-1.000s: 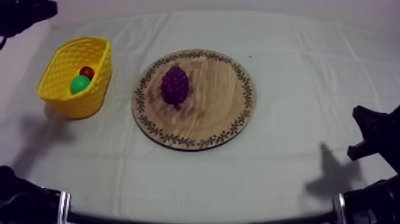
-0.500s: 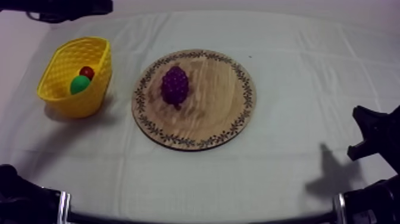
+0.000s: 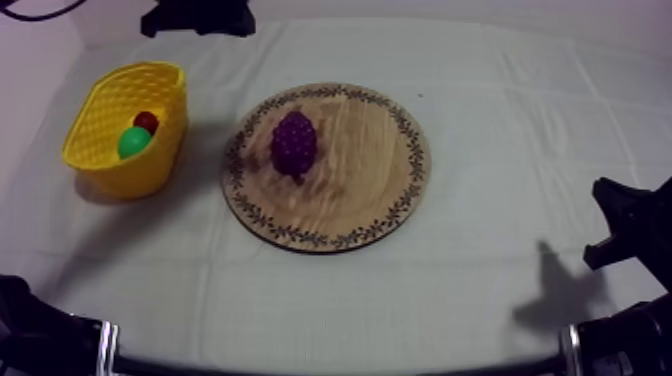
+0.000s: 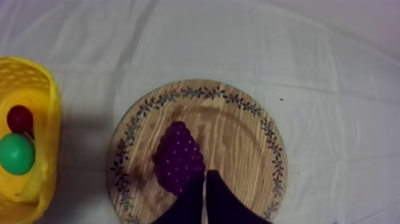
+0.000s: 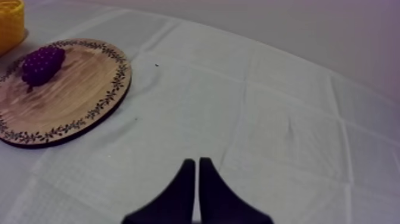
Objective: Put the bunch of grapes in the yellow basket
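The purple bunch of grapes (image 3: 294, 143) lies on the left half of the round wooden board (image 3: 370, 170). Left of the board stands the yellow basket (image 3: 100, 115), holding a small red fruit (image 3: 146, 121) and a green fruit (image 3: 133, 142). My left arm (image 3: 195, 18) hangs high over the table's far edge, between basket and board. In the left wrist view my left gripper (image 4: 205, 174) is shut on nothing, a narrow wedge above the grapes (image 4: 178, 156). My right gripper (image 5: 197, 162) is shut and empty, high over bare cloth to the right of the board (image 5: 71, 95).
In the top view my right gripper (image 3: 625, 225) rests at the table's right edge. Grey-white cloth (image 3: 500, 110) stretches free between it and the board. A gap of cloth separates the basket from the board's patterned rim.
My left arm has swung right along the far edge, from the upper left corner to a spot behind the basket and board. Grapes, basket and right arm have not moved.
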Robot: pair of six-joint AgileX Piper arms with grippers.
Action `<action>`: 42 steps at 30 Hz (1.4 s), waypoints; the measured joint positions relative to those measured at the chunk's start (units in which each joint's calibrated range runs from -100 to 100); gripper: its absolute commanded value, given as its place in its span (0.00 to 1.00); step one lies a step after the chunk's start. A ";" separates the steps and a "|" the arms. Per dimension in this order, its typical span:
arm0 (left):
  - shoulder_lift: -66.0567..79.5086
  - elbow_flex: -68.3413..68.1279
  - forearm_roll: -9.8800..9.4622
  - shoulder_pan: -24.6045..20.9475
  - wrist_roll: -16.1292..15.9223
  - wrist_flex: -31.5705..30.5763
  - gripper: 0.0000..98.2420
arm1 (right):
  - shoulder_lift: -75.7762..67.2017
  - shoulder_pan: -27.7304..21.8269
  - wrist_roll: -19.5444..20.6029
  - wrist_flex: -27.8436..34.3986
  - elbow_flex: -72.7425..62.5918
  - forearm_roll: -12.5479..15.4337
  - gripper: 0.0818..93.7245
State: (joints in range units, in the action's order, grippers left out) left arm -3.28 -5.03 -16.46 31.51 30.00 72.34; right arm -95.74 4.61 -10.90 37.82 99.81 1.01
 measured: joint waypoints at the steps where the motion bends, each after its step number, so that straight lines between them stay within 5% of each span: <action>1: -0.70 0.44 0.00 0.06 -0.05 0.00 0.00 | 0.00 0.00 0.00 0.00 0.00 0.00 0.00; 4: -1.78 0.81 0.15 0.13 -0.23 -0.07 0.09 | 0.00 0.00 0.00 0.00 0.00 0.00 0.00; 12: -1.69 -0.69 2.36 -0.13 -0.38 1.43 0.69 | 0.00 0.00 0.00 0.00 0.00 0.00 0.00; 17: -1.36 -1.84 4.05 -0.42 -1.38 3.58 0.91 | 0.00 0.00 0.00 0.00 0.00 0.00 0.00; 31: -2.88 -3.30 6.23 -1.09 -1.53 5.28 0.98 | 0.00 0.00 -0.03 0.00 0.00 0.00 0.00; 42: -12.47 -4.78 7.21 -1.19 0.42 0.79 0.98 | 0.00 0.00 -0.03 0.00 0.00 0.00 0.00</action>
State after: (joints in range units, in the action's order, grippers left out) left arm -15.75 -9.81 -9.25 30.32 30.42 73.13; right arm -95.74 4.61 -10.92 37.82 99.81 1.01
